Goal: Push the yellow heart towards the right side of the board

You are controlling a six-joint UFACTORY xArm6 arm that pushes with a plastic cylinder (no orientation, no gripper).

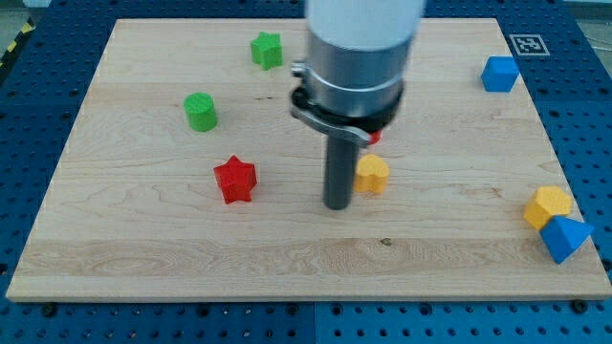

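The yellow heart point(372, 174) lies near the middle of the wooden board point(143, 239). My tip point(338, 204) rests on the board just left of the heart, touching or nearly touching its left side. The rod hangs from the arm's large grey body at the view's top centre, which hides part of the board behind it.
A red star point(235, 180) lies left of my tip. A green cylinder point(201, 112) and a green star point(267, 50) lie at upper left. A small red block point(375, 137) peeks from behind the arm. A blue cube point(499, 74) is at upper right. A yellow block point(547, 205) and a blue block point(564, 237) sit at the right edge.
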